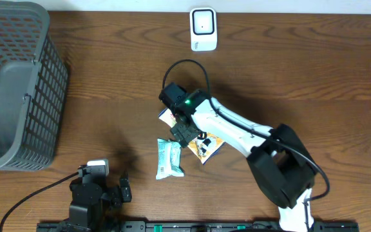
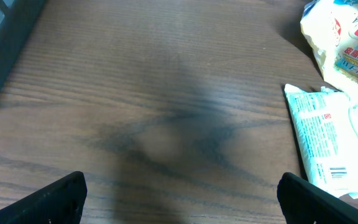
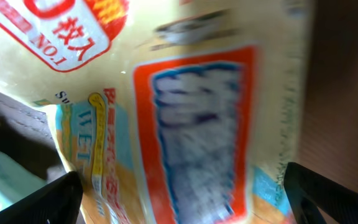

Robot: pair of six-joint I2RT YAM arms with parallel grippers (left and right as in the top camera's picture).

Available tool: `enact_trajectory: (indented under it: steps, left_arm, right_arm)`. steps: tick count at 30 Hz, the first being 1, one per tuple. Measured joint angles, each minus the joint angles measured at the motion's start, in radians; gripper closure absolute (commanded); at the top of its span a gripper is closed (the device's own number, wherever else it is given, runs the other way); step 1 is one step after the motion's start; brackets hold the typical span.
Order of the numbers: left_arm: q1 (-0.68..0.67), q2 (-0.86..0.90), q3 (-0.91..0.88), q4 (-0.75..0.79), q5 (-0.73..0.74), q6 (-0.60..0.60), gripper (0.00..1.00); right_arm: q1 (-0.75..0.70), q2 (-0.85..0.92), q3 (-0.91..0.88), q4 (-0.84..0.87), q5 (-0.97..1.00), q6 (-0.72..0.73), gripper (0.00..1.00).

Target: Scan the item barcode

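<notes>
Basket far left, scanner at back — right gripper covers yellow packet.

Right wrist view: yellow wet-wipe pack is blurring, print unreadable. Overhead: right claw is covering part of it; basket is running off left edge.

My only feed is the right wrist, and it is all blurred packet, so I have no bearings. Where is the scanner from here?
Observer: Overhead, the white scanner sits at the far edge of the table, well beyond the right pincer.
Operator: Any second packet?
Observer: Yes, a white-and-green packet lies beside the yellow packet, on its left, with its barcode facing up.
Operator: And the left pincer?
Observer: The left pincer is open and empty, low over bare wood.
</notes>
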Motion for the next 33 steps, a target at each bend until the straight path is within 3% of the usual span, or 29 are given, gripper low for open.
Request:
enact_trajectory:
  steps: [5,11,17,27,33]
  left_arm:
    - [0.000,0.000,0.000,0.000,0.000,0.000,0.02]
    - [0.000,0.000,0.000,0.000,0.000,0.000,0.02]
    - [0.000,0.000,0.000,0.000,0.000,0.000,0.02]
    - [0.000,0.000,0.000,0.000,0.000,0.000,0.02]
    - [0.000,0.000,0.000,0.000,0.000,0.000,0.02]
  right_arm:
    - [0.016,0.068,0.026,-0.012,-0.034,-0.016,0.67]
    - [0.029,0.074,0.064,-0.070,0.019,0.051,0.99]
    - [-0.001,0.084,0.166,-0.212,-0.101,0.087,0.98]
    - [-0.175,-0.021,0.343,-0.409,-0.715,0.126,0.99]
    - [-0.277,-0.046,0.352,-0.589,-0.978,0.354,0.99]
